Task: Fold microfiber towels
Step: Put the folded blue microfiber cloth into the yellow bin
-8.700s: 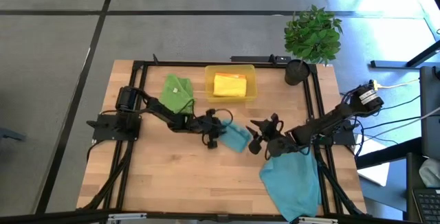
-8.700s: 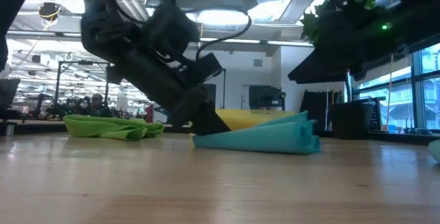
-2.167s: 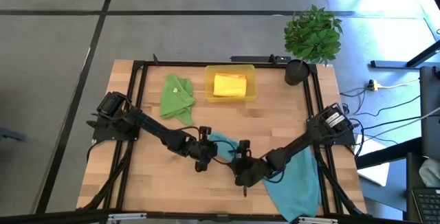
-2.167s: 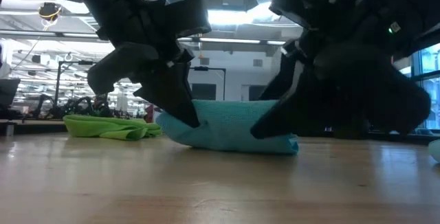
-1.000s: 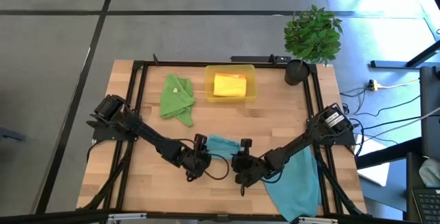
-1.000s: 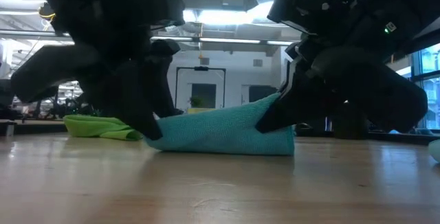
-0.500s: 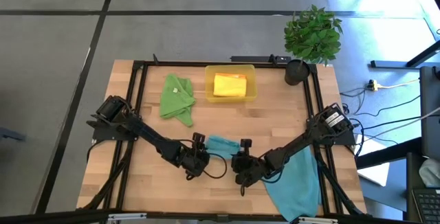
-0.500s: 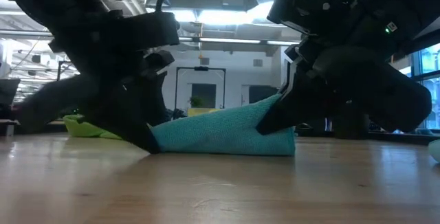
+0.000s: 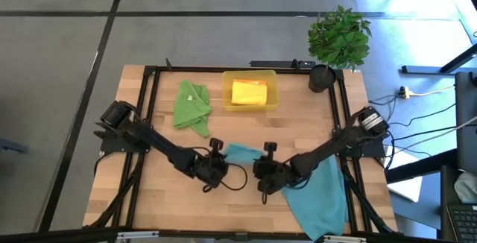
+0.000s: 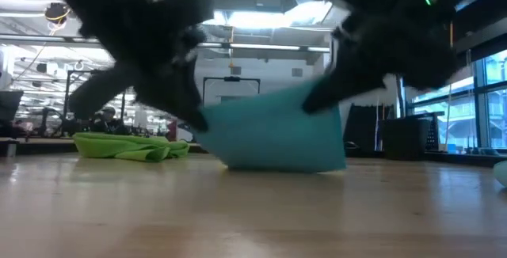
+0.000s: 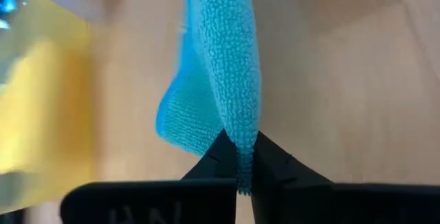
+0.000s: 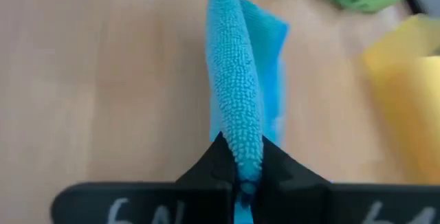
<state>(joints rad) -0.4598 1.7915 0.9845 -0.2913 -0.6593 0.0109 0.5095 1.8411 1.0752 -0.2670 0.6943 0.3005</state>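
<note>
The left end effector is now clamping the small teal towel (it was gaping a moment ago). The right end effector is pinching the opposite edge, so both are lifting it for folding.

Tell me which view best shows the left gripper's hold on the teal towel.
The left wrist view: the left gripper is shut on the teal towel edge. High view shows only its position; low view is blurred; right wrist shows the right gripper.

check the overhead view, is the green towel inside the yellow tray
No, the green towel lies on the bare table beside the yellow tray, which holds a yellow towel.
</note>
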